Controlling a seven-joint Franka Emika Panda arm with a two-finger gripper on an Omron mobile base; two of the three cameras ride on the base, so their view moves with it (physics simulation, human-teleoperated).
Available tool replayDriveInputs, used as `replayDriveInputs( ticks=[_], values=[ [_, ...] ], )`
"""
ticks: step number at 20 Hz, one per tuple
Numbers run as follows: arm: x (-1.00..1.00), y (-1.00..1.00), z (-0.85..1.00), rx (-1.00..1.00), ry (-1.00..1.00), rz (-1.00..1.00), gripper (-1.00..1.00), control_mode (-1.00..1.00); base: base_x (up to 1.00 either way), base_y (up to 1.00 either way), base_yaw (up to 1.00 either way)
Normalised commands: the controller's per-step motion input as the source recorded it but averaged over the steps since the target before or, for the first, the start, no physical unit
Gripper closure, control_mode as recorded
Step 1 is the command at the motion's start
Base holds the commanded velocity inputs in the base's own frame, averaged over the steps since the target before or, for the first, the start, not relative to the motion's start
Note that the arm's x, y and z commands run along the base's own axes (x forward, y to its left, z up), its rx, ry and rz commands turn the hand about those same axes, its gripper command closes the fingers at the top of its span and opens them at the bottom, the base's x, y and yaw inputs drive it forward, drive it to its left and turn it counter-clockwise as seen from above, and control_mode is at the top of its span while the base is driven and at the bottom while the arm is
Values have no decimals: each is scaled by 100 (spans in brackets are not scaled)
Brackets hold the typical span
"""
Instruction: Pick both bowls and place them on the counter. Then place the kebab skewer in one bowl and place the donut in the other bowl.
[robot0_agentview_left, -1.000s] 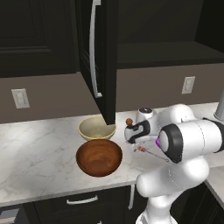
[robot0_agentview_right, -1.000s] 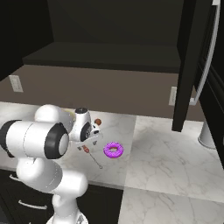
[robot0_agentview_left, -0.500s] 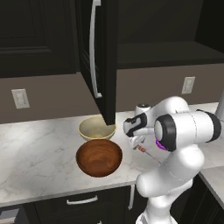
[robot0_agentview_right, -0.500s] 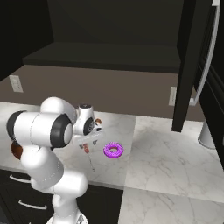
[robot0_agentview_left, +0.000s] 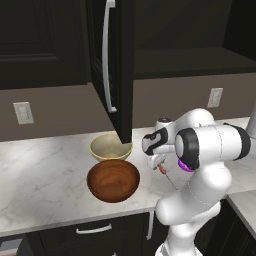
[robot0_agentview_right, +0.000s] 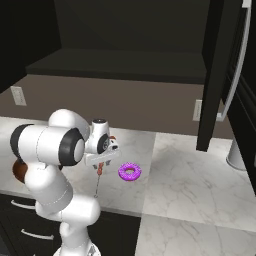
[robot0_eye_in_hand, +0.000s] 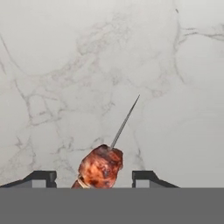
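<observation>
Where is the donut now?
The donut lies on the counter in the right base view, just right of the gripper and the kebab skewer.

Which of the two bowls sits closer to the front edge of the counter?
The dark brown wooden bowl. The cream-yellow bowl sits behind it, nearer the wall.

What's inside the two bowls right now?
The dark reddish-brown bowl looks empty. The cream-yellow bowl behind it shows a bare interior, though the brown bowl covers its near rim. The kebab skewer sits between the gripper fingertips; the donut lies on the counter.

Glossy veined marble counter (robot0_agentview_left: 45, 175), wood-like bowl (robot0_agentview_left: 113, 180)
</observation>
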Motion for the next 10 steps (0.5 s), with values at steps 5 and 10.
replayDriveInputs(
  ticks=[5,10],
  values=[
    [-26,19,-48,0,-7,-2,100,-100,0,0,0],
    [-26,8,-2,0,-11,-5,100,-100,0,0,0]
  ],
)
